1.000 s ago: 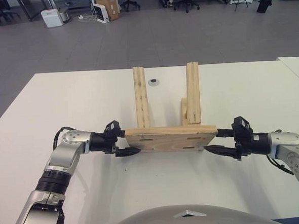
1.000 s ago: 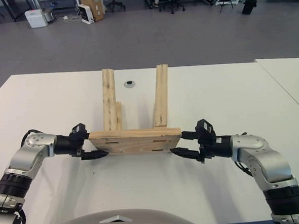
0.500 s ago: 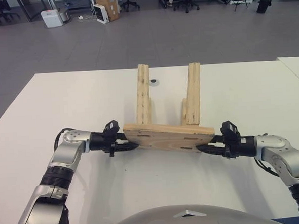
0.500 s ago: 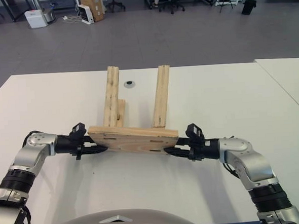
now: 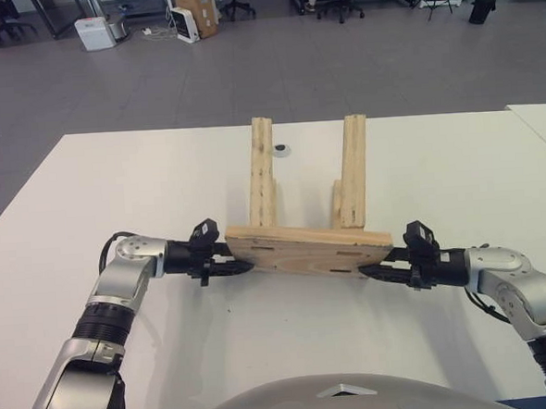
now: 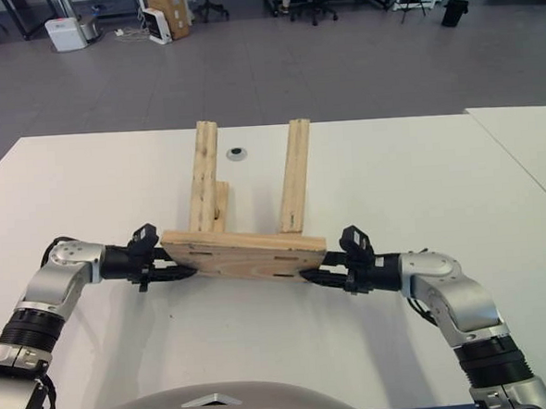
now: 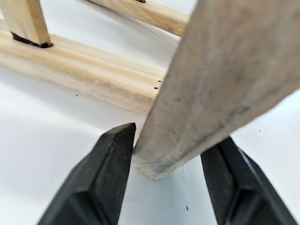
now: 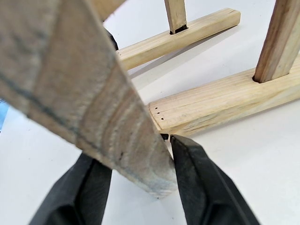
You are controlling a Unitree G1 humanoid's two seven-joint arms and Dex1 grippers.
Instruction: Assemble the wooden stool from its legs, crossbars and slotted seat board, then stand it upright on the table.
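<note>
**Stool on its side, gripped at both ends of the seat board**

Left gripper (image 7: 172, 140): narrowly set, its black fingers (image 7: 103, 178) closed against the two faces of the seat board (image 5: 308, 250) at that board's left end.

Right gripper (image 8: 136, 154): likewise narrow, its fingers (image 8: 201, 187) pressed on either face of the board's right end.

Seat board: stands on edge across the table (image 5: 437, 157), leaning slightly, between the two grippers. The head views show slots in its near face.

Stool (image 6: 245, 206): assembled and lying over, not upright. Two legs (image 5: 261, 173) run from the board's far side away from the robot.

The wrist views show the legs flat on the table, a crossbar (image 8: 174, 14) seated in a dark mortise, and small pin holes at a leg end.

Markings: no print is legible on the wood.

A small dark round fitting (image 5: 280, 148) sits in the table between the far leg ends.
</note>
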